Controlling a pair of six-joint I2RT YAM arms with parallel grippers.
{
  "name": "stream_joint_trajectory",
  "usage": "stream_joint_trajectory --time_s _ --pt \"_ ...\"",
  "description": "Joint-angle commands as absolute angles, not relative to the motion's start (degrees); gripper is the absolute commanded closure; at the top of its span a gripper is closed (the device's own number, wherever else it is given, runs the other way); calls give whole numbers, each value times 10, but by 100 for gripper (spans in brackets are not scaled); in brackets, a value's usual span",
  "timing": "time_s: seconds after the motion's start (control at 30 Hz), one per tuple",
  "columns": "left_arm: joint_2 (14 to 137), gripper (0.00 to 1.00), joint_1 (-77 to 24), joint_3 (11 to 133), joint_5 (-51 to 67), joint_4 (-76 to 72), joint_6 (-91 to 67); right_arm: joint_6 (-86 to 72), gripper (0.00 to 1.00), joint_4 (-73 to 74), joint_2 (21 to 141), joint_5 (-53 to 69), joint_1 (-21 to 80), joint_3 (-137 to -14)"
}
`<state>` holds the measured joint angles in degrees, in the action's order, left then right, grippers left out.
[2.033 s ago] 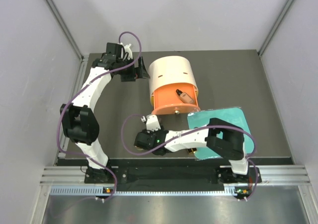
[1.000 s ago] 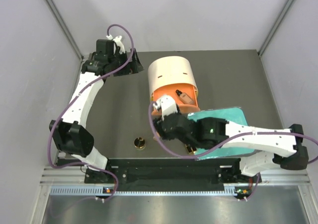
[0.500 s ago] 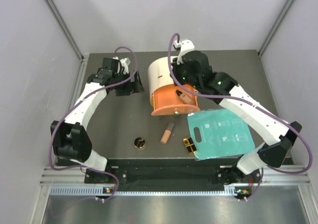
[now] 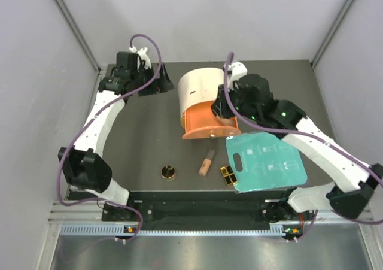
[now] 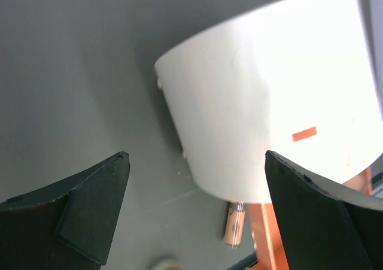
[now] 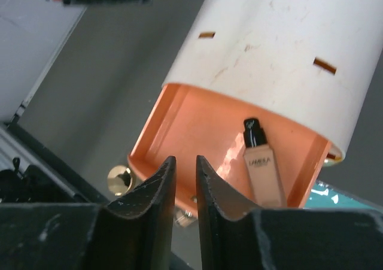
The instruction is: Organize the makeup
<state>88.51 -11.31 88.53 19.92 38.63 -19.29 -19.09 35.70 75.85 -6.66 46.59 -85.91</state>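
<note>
Dark grey tabletop (image 4: 137, 138) fills the cell between pale walls. From above, my right claw (image 4: 222, 105) hangs over the orange mouth of the cream-and-orange cylindrical box (image 4: 203, 90) and hides what is inside. Its wrist camera fills that in. The right claw (image 6: 184, 160) is narrowed to a slit with nothing between the fingers, and a peach-beige tube (image 6: 260, 168) lies in the orange tray just to the right of the tips, dark cap pointing away. The gold-rimmed compact (image 6: 119, 179) shows off to their left on the table.

My left claw (image 4: 157, 81) sits beside the box's far left side. In its own view the left claw (image 5: 195, 156) is spread wide and empty, framing the cream wall (image 5: 269, 102), with the second tube (image 5: 233, 225) beyond it.

The top view shows this second tube (image 4: 206, 161) between the compact (image 4: 168, 173) and the black-and-gold piece (image 4: 227, 174), which lies at the edge of the teal board (image 4: 269, 162).

Half a second ago the right claw was over the box's far top and the boxed tube was visible. It has since come nearer and covers the tube.
</note>
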Motion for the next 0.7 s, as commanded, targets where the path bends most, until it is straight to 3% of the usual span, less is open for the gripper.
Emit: stream_joint_trajectory --time_s 0.0,0.13,0.3,0.67 --pt "918 1 -115 948 214 353 -221 -220 78 385 681 -18 488 -810" --pt "946 1 -116 994 227 354 -222 -239 76 438 654 -56 571 -772" --pt "966 1 -128 1024 240 352 -222 -267 83 449 664 -67 655 -740" --pt "1030 1 -170 1110 248 399 -192 -300 79 433 696 -29 677 -629"
